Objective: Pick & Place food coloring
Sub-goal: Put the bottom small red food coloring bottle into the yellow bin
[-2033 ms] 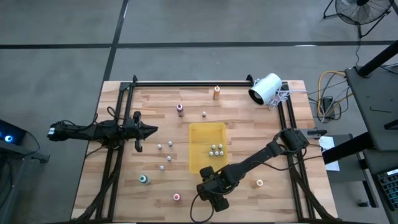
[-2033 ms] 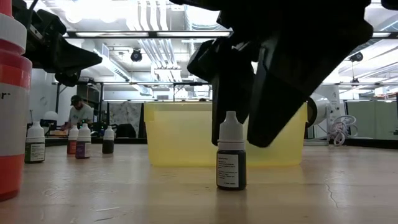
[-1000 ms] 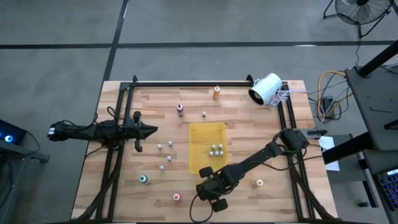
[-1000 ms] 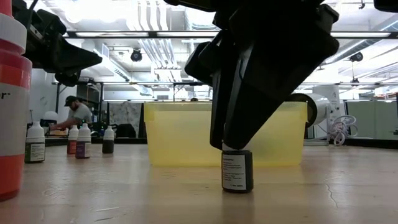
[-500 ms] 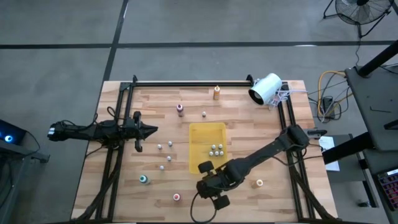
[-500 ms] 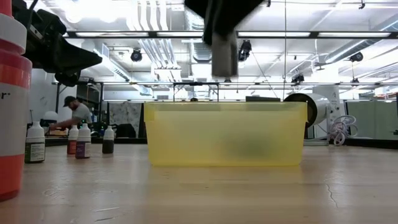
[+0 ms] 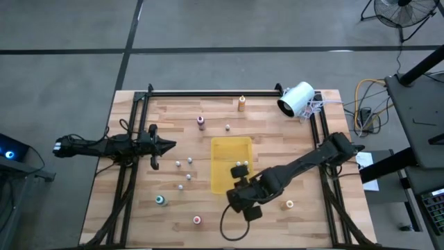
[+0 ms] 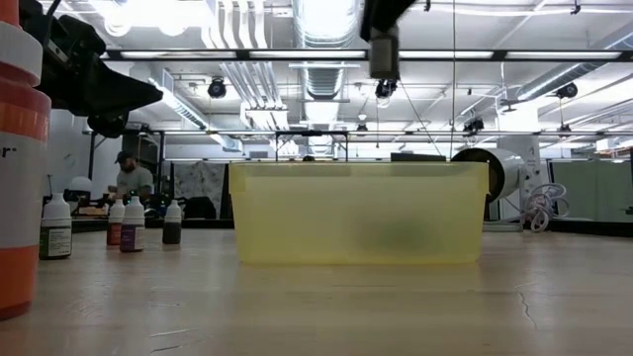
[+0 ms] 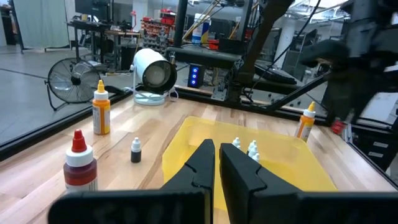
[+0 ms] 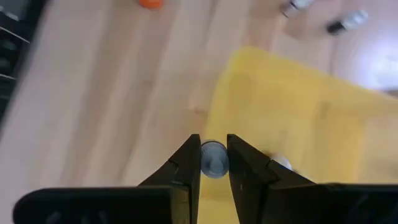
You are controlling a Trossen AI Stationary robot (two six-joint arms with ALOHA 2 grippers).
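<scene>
My right gripper (image 7: 238, 183) hangs above the near end of the yellow tray (image 7: 223, 154), shut on a small food coloring bottle (image 10: 214, 159). In the low view that bottle (image 8: 384, 57) hangs high above the tray (image 8: 297, 213). Several small bottles (image 7: 241, 167) stand in the tray. More food coloring stands loose on the table: small whitish bottles (image 7: 184, 170), a teal-topped one (image 7: 160, 200), a pink one (image 7: 197, 220), an orange one (image 7: 289, 204) and a maroon one (image 7: 201, 122). My left gripper (image 7: 171, 145) waits at the left, shut and holding nothing. My right gripper pinches the small bottle between its two fingers (image 10: 186, 163), which come from above, slanting down. In the right wrist view I see only the bottle's round end (image 10: 214, 167) between them. The bottle hangs below the fingers, upright and lifted clear of table and tray.
A white cylinder-shaped device (image 7: 296, 98) lies at the far right corner. An orange-topped bottle (image 7: 241, 103) stands by the far rail. Black frame rails (image 7: 208, 93) run along the far, left and right sides. Bare wood lies near the front edge.
My right gripper has risen from the table near the tray's near end with the small bottle and gone a little toward the far edge. It now hangs over the tray's near end. The bottle, which stood on the table, is lifted clear and high.
</scene>
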